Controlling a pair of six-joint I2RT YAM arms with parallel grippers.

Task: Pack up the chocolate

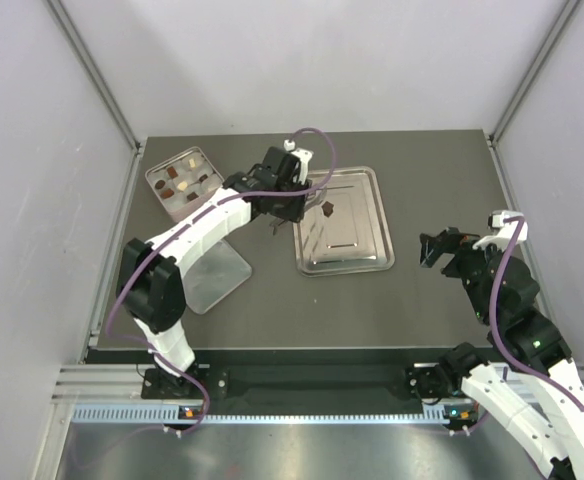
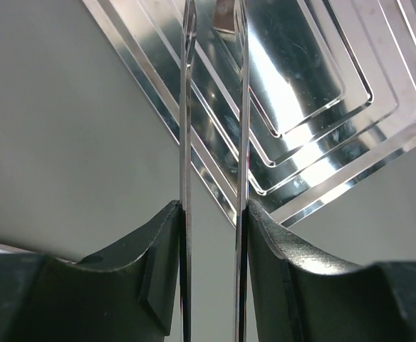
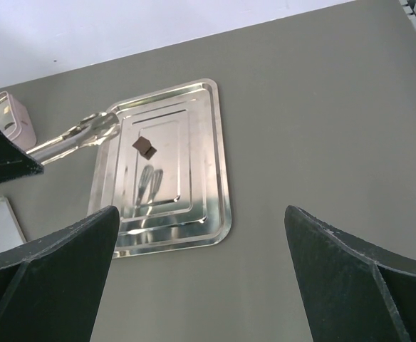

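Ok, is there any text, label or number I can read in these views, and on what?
No readable text in any view.
Tray: bare shiny steel, no stamp or mark shows.
Tin: no print visible from above, though it is too small in view to be sure.
Lid: its visible face is blank.
Tongs: plain metal, no marking.

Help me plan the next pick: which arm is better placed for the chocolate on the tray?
Left. The left gripper holds tongs at the left edge of the tray, near the chocolate; the right gripper stands open, off to its right.
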